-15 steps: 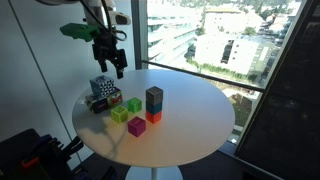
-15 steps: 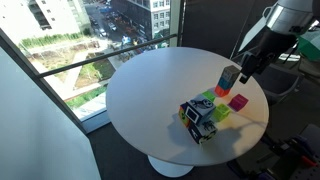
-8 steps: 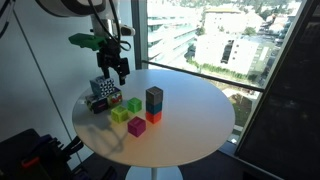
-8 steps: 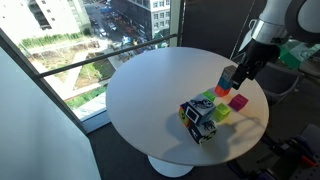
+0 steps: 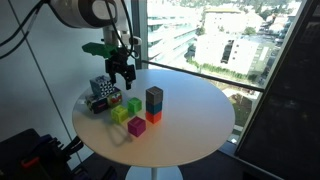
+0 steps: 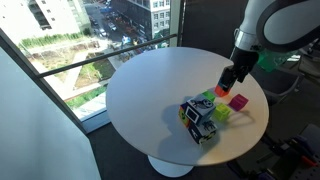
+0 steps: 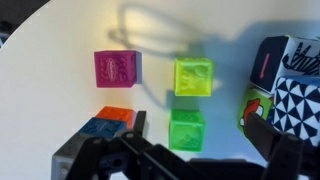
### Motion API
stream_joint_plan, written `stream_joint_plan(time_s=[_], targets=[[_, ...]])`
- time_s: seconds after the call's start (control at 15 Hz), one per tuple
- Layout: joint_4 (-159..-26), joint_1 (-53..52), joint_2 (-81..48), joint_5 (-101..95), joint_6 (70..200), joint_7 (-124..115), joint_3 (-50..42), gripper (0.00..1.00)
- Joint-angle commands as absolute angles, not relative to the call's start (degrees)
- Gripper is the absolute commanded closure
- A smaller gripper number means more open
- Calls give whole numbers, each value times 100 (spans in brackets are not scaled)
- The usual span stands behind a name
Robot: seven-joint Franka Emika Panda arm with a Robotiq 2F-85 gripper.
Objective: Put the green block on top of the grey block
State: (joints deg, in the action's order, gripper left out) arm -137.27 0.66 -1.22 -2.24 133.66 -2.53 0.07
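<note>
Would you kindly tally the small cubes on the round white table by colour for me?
Bright-green cube: 1
Lime yellow-green cube: 1
Magenta cube: 1
Red-orange cube: 1
Dark grey cube: 1
Blue cube: 1
Patterned cubes: 3
Total: 9

tool on the move
the tool (image 5: 122, 82) has dropped lower and slid sideways, closer to the green block (image 5: 134, 104) than a second ago.
</note>
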Motion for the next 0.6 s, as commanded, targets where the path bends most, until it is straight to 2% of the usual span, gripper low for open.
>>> stream_joint_plan(time_s=[0.0, 0.53], targets=[[-13384, -4, -577, -494, 13519, -606, 14, 0], [-13009, -95, -1283, -541, 13804, -691, -50, 0]])
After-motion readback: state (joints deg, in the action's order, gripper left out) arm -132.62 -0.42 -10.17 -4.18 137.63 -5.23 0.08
